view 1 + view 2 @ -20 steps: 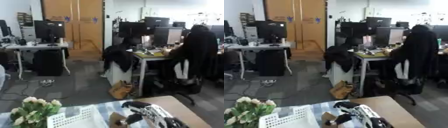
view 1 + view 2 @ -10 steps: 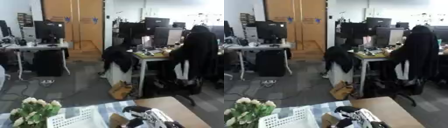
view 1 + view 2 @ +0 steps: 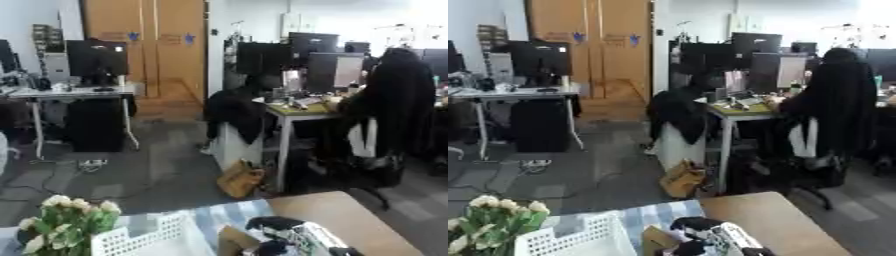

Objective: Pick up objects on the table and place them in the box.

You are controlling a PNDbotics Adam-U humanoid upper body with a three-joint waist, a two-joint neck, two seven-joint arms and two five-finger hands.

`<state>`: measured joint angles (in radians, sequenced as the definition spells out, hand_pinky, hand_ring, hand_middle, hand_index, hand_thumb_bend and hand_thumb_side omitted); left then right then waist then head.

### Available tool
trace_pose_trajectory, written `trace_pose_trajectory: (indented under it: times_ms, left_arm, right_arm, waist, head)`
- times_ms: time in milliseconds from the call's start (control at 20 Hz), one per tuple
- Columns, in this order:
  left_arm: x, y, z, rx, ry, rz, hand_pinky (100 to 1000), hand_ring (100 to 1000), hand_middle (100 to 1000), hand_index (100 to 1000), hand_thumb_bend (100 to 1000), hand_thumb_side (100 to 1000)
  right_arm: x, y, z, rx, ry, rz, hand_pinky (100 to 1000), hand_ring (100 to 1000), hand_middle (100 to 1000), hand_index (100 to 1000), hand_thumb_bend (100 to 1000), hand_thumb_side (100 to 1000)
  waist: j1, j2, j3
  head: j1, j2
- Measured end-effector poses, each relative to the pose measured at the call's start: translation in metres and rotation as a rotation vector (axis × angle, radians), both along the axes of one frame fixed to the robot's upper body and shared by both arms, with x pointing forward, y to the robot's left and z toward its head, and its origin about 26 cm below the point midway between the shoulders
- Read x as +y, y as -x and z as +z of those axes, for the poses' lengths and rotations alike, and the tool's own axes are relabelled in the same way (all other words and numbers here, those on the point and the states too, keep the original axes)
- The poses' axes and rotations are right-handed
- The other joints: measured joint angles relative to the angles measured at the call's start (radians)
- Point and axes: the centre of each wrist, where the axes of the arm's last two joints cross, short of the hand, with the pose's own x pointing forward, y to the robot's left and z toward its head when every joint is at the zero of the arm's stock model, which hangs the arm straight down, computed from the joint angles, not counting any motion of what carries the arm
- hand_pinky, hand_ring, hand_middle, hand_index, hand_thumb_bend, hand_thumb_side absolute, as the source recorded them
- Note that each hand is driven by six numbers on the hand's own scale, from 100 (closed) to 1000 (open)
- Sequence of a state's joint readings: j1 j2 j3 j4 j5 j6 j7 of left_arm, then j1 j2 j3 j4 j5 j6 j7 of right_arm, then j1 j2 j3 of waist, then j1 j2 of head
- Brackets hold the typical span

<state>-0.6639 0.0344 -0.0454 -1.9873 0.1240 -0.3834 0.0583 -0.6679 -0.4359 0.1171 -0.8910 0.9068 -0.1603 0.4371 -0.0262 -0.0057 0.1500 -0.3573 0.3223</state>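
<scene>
Right hand (image 3: 710,239) hangs beside the white slatted plastic box (image 3: 579,239); fingers unreadable, seemingly mid-transfer. Next: sink lower beside box.

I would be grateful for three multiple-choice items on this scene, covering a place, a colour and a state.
1. The flowers stand: A left of the basket; B right of it; C on the floor.
2. The basket is: A red; B white; C black.
3. The monitor on the far left desk is: A brightly lit; B dark; C tipped over.
Answers: A, they show at its left; B, its lattice wall is white; B, its screen is black, upright.
</scene>
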Motion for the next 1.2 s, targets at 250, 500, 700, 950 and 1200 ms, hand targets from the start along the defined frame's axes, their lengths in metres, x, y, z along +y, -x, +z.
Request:
trace_pose_trajectory:
  times_ms: [250,500,700,950,1200]
  left_arm:
    - [-0.0006,0.0001,0.0016,-0.005,0.000,-0.002,778,970,891,989,100,834]
    - [-0.0019,0.0003,0.0015,-0.005,0.006,-0.007,777,969,891,989,100,836]
    - [-0.0019,0.0003,0.0016,-0.005,0.006,-0.007,777,969,891,989,100,836]
    - [-0.0020,0.0003,0.0016,-0.005,0.006,-0.007,776,969,890,989,100,835]
    - [-0.0020,0.0003,0.0016,-0.005,0.006,-0.007,776,969,890,988,100,836]
  right_arm:
    - [-0.0022,0.0003,-0.0021,0.012,-0.004,-0.011,1000,1000,1000,1000,621,890]
    - [-0.0016,0.0005,-0.0059,0.029,-0.005,-0.017,1000,1000,1000,1000,617,888]
    - [-0.0010,0.0006,-0.0081,0.035,-0.005,-0.015,1000,1000,1000,1000,617,885]
    - [-0.0018,0.0011,-0.0098,0.037,0.008,-0.010,1000,1000,1000,1000,614,875]
    - [-0.0021,0.0016,-0.0107,0.027,0.023,0.001,982,1000,929,968,591,881]
  waist:
    - [0.000,0.000,0.003]
    - [0.000,0.001,0.004]
    - [0.000,0.001,0.003]
    - [0.000,0.001,0.002]
    - [0.000,0.001,0.002]
  head:
    - [-0.009,0.000]
    - [-0.011,0.001]
    - [-0.014,0.001]
    - [-0.017,0.002]
    - [-0.017,0.002]
